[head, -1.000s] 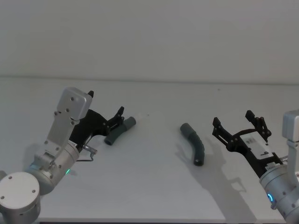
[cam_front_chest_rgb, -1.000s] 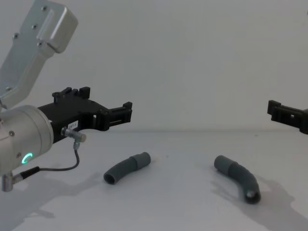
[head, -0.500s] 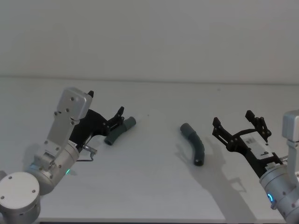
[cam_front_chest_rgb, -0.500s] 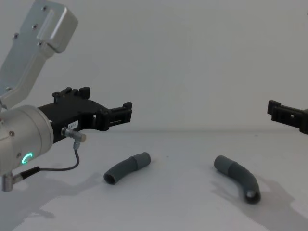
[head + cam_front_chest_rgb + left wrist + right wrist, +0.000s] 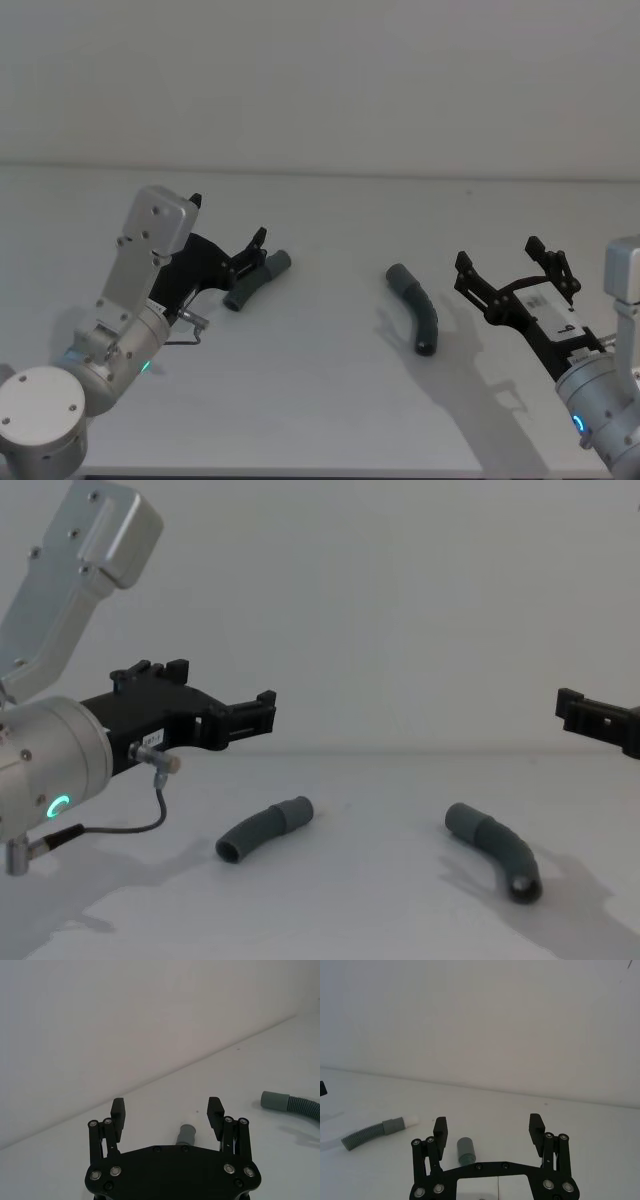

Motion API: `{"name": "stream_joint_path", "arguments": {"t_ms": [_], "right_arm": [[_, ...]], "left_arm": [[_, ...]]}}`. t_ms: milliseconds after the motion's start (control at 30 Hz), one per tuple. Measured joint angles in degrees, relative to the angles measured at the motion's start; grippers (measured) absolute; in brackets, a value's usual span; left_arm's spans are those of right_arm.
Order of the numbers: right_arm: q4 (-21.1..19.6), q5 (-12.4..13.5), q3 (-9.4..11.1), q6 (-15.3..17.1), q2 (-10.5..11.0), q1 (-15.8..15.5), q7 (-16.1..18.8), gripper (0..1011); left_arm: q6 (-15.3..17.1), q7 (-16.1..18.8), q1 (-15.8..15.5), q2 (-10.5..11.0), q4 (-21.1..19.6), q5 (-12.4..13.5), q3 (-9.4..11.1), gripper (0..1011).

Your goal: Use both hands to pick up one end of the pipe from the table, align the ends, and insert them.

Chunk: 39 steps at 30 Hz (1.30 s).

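The white-grey bench (image 5: 330, 400) was seen spread across the whole scene, with both pipe pieces lying on it well apart from each other. The silver wrist (image 5: 45, 770) of the left arm, marked by a green ring light (image 5: 60, 805), was held on the robot's left, raised above the bench. The left gripper (image 5: 166, 1110) was carried ahead of it, off the surface, its jaws spread wide and nothing held between them. The right gripper (image 5: 497, 254) was poised on the robot's right, likewise raised, its jaws also spread wide and empty. The left pipe piece (image 5: 262, 828) was laid flat on the bench below and just ahead of the left gripper, untouched by it; in the left wrist view one of its ends was framed between the two fingers, farther off. The right pipe piece (image 5: 418, 310) was laid nearer the middle of the bench, near the right gripper on its inner side, with its dark open end turned toward the robot. The right piece's cuff (image 5: 465, 1146) was seen in the right wrist view between the fingers, closer to one of them. Beyond the left piece's cuff (image 5: 395, 1125) a bright spot on the bench was shown in that same view.
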Motion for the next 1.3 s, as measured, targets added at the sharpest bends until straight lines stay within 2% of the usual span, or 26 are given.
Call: {"name": "stream_joint_path", "arguments": {"t_ms": [200,533,667,700,967,1233,1300], "right_arm": [[0.0,0.0,0.0,0.0,0.0,0.0,0.0,1000],[0.0,0.0,0.0,0.0,0.0,0.0,0.0,1000],[0.0,0.0,0.0,0.0,0.0,0.0,0.0,1000],[0.0,0.0,0.0,0.0,0.0,0.0,0.0,1000],[0.0,0.0,0.0,0.0,0.0,0.0,0.0,1000],[0.0,0.0,0.0,0.0,0.0,0.0,0.0,1000],[0.0,0.0,0.0,0.0,0.0,0.0,0.0,1000]], "left_arm": [[0.73,-1.17,-0.67,-0.08,0.26,-0.23,0.05,1000],[5.59,-5.97,-2.86,0.44,0.51,-2.81,0.06,1000],[9.67,-8.96,-4.4,0.94,0.8,-4.54,0.0,1000],[9.67,-8.96,-4.4,0.94,0.8,-4.54,0.0,1000],[16.36,-13.29,-7.57,1.6,2.19,-6.69,-0.04,1000],[22.03,-16.91,-11.71,1.92,4.98,-7.59,0.43,1000],[22.43,-17.2,-12.05,1.91,5.25,-7.62,0.49,1000]]}}
